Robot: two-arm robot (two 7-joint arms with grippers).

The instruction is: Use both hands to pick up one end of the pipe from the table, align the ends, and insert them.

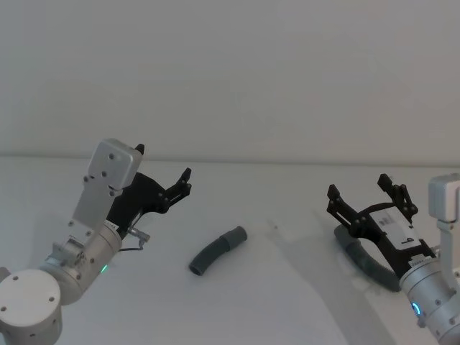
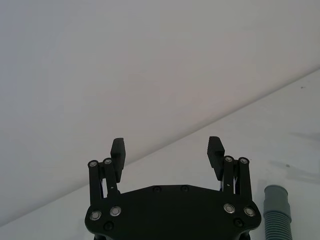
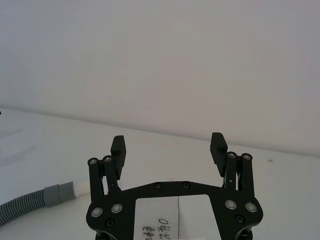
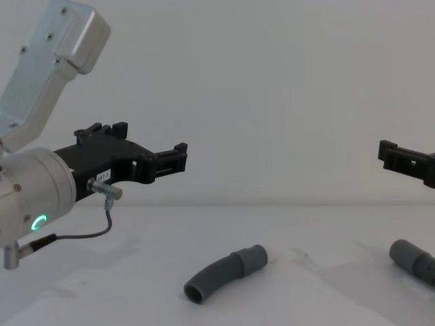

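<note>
Near the middle of the white table [image 1: 280, 309] lies a short curved grey pipe [image 1: 218, 250] [image 4: 224, 273] piece, its wider collar end pointing back right. A second grey pipe piece [image 1: 368, 263] [image 4: 414, 259] rests at the right, partly hidden under my right arm; in the right wrist view this piece [image 3: 30, 207] is ribbed with a collar. My left gripper [image 1: 164, 162] [image 4: 180, 156] [image 2: 167, 145] hangs open and empty above the table, left of the curved piece [image 2: 277, 215]. Open and empty too, my right gripper [image 1: 359, 185] [image 4: 391, 153] [image 3: 168, 141] hovers over the right piece.
A plain pale wall [image 1: 230, 72] rises behind the table's far edge. A thin grey cable [image 4: 95, 227] loops from my left wrist. Bare table lies between the two pipe pieces and in front of them.
</note>
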